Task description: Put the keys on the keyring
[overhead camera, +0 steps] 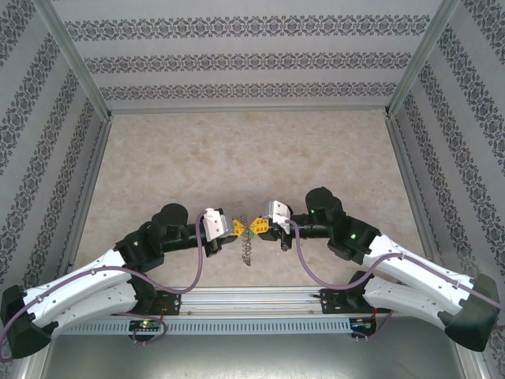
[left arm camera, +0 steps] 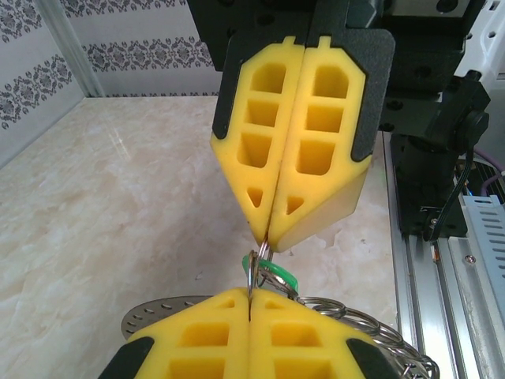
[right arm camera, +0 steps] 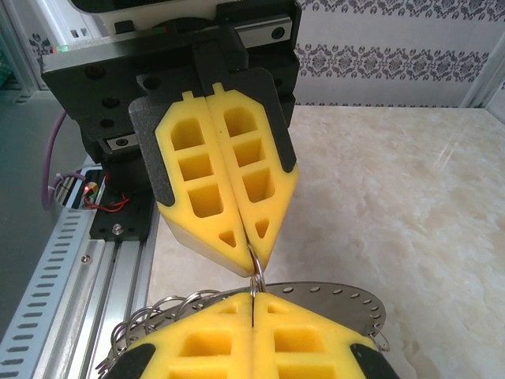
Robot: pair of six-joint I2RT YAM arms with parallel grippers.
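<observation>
My two grippers meet tip to tip over the near middle of the table, both shut. In the left wrist view my left gripper [left arm camera: 250, 298] pinches a thin silvery loop, and my right gripper [left arm camera: 265, 237] pinches the wire just above it. The tiny key's green head [left arm camera: 282, 276] sits between the tips, linked to those loops. The keyring [left arm camera: 150, 317], a grey perforated disc with small silvery rings [left arm camera: 387, 328] on its rim, hangs below. From above, the left gripper [overhead camera: 237, 228] and right gripper [overhead camera: 258, 227] flank the green key [overhead camera: 248, 230], with the keyring [overhead camera: 245, 250] dangling edge-on.
The right wrist view has my right gripper [right arm camera: 252, 300] below, the left gripper [right arm camera: 254, 254] above, and the keyring disc [right arm camera: 347, 296] behind. An aluminium rail [overhead camera: 260, 298] runs along the near edge. Patterned walls [overhead camera: 252, 59] enclose the marble tabletop [overhead camera: 252, 158].
</observation>
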